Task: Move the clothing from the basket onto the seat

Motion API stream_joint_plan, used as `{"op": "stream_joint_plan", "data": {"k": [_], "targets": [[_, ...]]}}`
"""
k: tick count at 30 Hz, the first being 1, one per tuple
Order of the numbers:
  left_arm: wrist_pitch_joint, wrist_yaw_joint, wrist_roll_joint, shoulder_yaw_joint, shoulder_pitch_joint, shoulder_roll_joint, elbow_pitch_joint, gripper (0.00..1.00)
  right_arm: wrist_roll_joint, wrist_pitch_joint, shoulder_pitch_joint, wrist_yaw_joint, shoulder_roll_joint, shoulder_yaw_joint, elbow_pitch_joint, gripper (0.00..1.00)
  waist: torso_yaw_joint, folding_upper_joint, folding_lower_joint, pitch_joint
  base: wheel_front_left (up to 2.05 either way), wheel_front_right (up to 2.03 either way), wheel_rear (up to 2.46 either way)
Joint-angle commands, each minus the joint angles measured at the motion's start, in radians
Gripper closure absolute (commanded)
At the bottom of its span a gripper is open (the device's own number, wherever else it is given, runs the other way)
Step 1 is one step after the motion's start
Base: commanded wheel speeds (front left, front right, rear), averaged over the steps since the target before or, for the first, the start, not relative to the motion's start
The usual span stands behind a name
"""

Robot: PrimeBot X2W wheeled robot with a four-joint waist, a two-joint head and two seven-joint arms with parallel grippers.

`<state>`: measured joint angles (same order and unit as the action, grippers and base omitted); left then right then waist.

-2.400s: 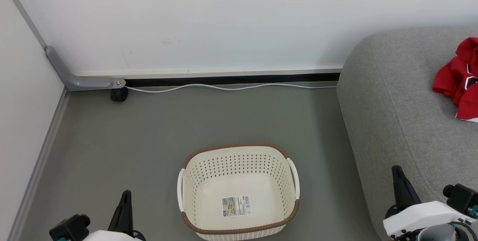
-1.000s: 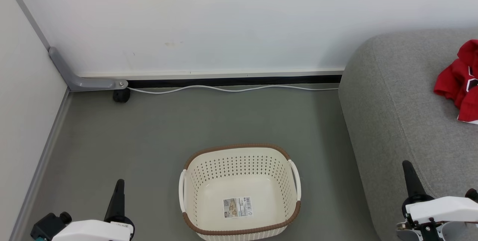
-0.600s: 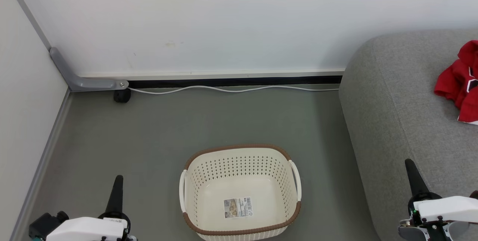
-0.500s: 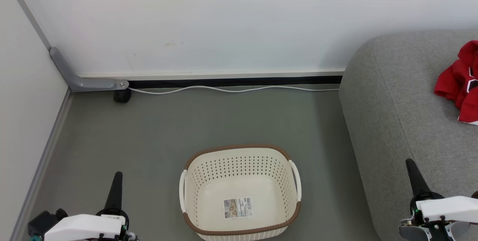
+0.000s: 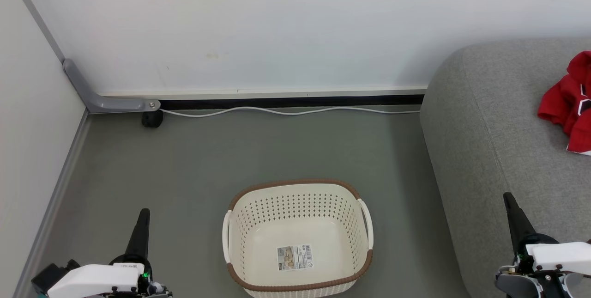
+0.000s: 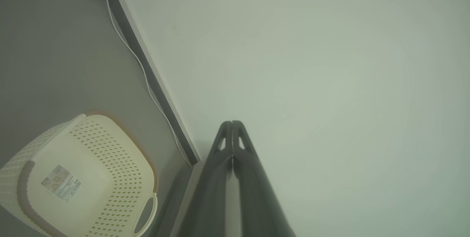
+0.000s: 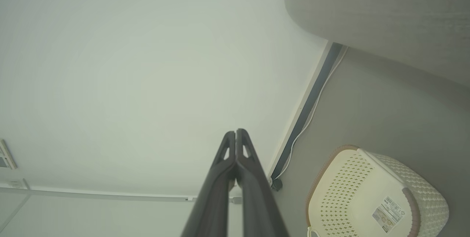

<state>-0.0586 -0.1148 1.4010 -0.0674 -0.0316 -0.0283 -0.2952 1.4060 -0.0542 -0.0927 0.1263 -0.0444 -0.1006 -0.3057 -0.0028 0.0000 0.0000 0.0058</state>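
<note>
Forward crept my left gripper point(image 5: 143, 213) and right gripper point(image 5: 508, 196), closed, empty; basket point(image 5: 295, 181) bare, clothing point(image 5: 565, 99) on seat point(image 5: 498, 118); I judged only resting remained.

1. The head camera looks forward and steeply down on the basket point(image 5: 295, 181) from above its near side, at middle distance, seeing into its open top. The wall point(image 5: 277, 25) rises beyond the basket and the seat point(image 5: 485, 127) lies to its right.
2. The left wrist camera sits left of the basket point(image 6: 110, 145), rolled sideways, and faces the wall along the left gripper point(image 6: 232, 123).
3. The right wrist camera sits right of the basket point(image 7: 352, 178), rolled the opposite way, and faces the same wall along the right gripper point(image 7: 235, 131).
4. All three views share the basket, the wall and the white cable point(image 5: 286, 111) at the wall's foot.
</note>
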Motion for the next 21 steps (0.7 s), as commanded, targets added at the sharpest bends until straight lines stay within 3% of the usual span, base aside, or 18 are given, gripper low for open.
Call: {"op": "stream_joint_plan", "data": {"k": [1, 16, 21], "targets": [[-0.010, -0.009, 0.036, -0.032, -0.062, -0.020, 0.033, 1.00, 0.034, -0.015, -0.018, 0.004, -0.010, 0.009, 0.037, 1.00, 0.000, 0.0000, 0.0000, 0.000, 0.00, 0.00, 0.00], [-0.054, -0.016, 0.206, -0.046, -0.076, -0.022, 0.050, 1.00, 0.201, -0.059, -0.015, 0.004, -0.006, -0.013, 0.061, 1.00, 0.003, 0.0000, 0.0000, -0.003, 0.00, 0.00, 0.00], [-0.055, -0.016, 0.208, -0.047, -0.077, -0.022, 0.050, 1.00, 0.202, -0.059, -0.015, 0.004, -0.006, -0.014, 0.061, 1.00, 0.003, 0.0000, 0.0000, -0.003, 0.00, 0.00, 0.00]]}}
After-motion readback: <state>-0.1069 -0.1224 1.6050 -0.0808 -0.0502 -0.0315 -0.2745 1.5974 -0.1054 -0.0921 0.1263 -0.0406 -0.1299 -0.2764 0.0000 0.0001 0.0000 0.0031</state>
